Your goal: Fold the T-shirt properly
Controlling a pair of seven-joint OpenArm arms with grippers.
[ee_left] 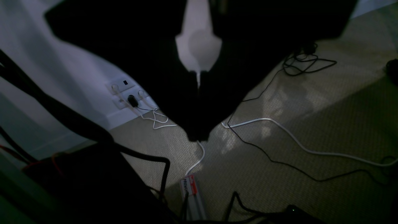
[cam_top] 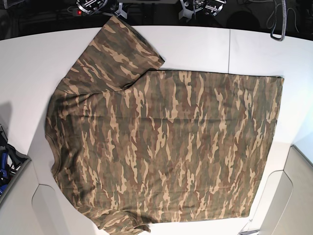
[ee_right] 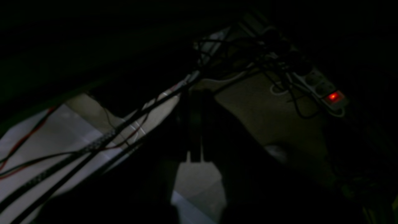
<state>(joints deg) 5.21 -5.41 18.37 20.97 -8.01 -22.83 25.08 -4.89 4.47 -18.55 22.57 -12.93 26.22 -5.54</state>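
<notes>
The T-shirt lies spread flat across the white surface, collar at its left edge. No fold is begun. Both pincers, left and right, are together, empty, off the surface; next they must reach a sleeve.

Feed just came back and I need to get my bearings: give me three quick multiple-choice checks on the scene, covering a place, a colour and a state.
1. Where does the camouflage cloth T-shirt lie?
A. On the white table
B. On the carpet
C. Over an arm

2. What colours are in its pattern?
A. Blue and white
B. Tan, brown and dark green
C. Red and black

3. What state is the shirt in?
A. Folded in half
B. Rolled up
C. Spread flat, unfolded

Key: 1 A, white tabletop shows around the shirt; 2 B, the woodland print is plain in the base view; 3 C, body and one sleeve lie open, with no fold laid over.
</notes>
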